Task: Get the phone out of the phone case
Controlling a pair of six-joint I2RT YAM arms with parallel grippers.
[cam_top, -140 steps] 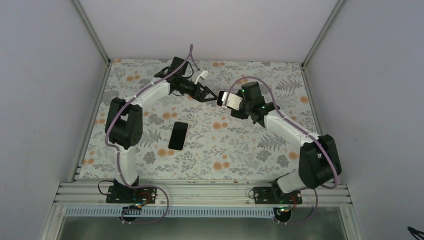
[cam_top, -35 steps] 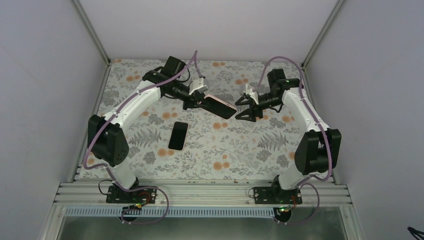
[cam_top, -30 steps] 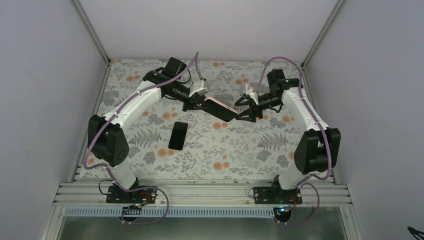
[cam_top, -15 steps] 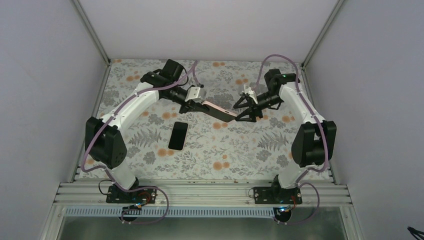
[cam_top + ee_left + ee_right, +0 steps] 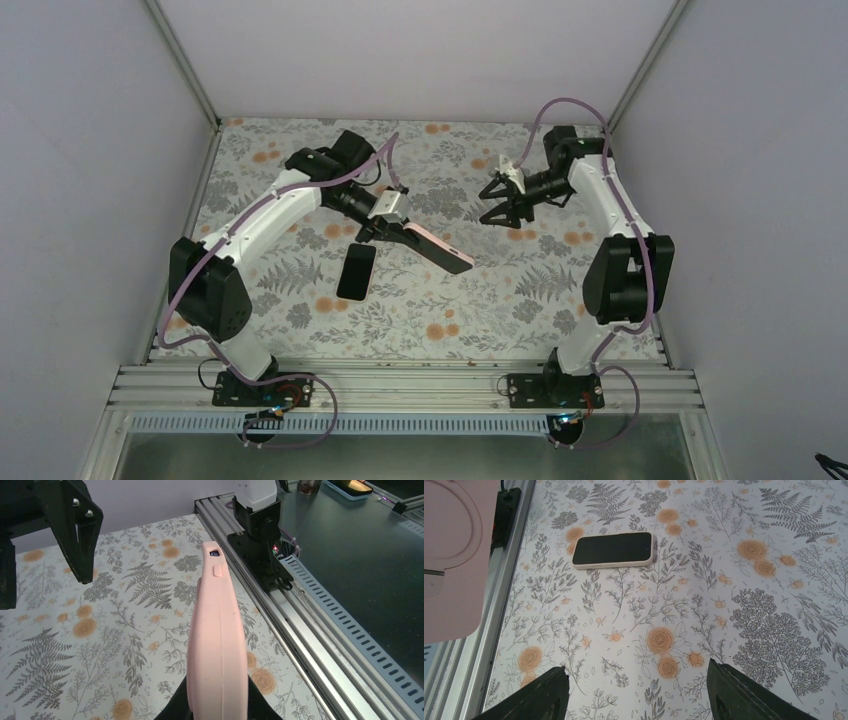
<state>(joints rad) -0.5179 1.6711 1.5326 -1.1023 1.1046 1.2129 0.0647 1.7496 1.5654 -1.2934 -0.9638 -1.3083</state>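
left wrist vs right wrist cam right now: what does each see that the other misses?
Only left wrist: the pink case edge-on, side button showing, clamped in the left gripper; the right arm's base on the rail.
Only right wrist: the phone lying flat, screen up, on the floral mat; the right gripper open and empty above the mat.
Both: the case (right wrist catches its flat back, top left), the mat and the rail.

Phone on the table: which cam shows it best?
Right wrist: the phone lies whole and unblocked, dark screen up, flat on the floral table. Top external shows it whole too, but smaller, near the left end effector. Left wrist misses it; the pink case fills the middle of that view.
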